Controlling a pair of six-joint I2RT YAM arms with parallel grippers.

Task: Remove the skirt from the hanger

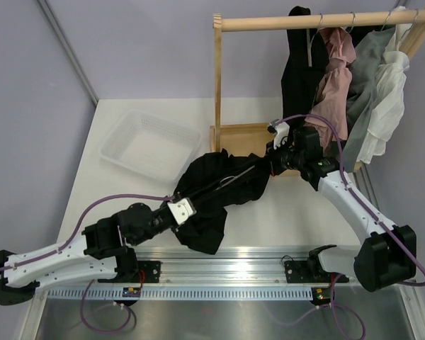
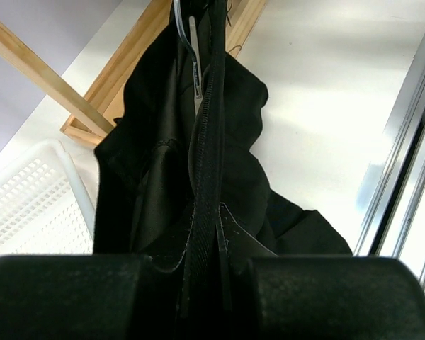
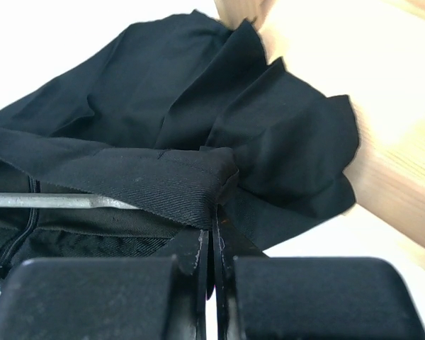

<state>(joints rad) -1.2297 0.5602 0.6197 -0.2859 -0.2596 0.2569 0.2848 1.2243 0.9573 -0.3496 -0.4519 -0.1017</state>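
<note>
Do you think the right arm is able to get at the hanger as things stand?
Probably not yet. The right hand is shut on the skirt, so it has no free grip, though the hanger shows close beside it.

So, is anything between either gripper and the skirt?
Nothing visible. The left gripper and right gripper are both shut on the skirt at its waistband; the hanger runs under that band.

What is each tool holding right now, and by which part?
Both hold the skirt. The left tool is shut on its waistband edge; the right tool pinches the waistband's other end, just beside the hanger bar.
</note>
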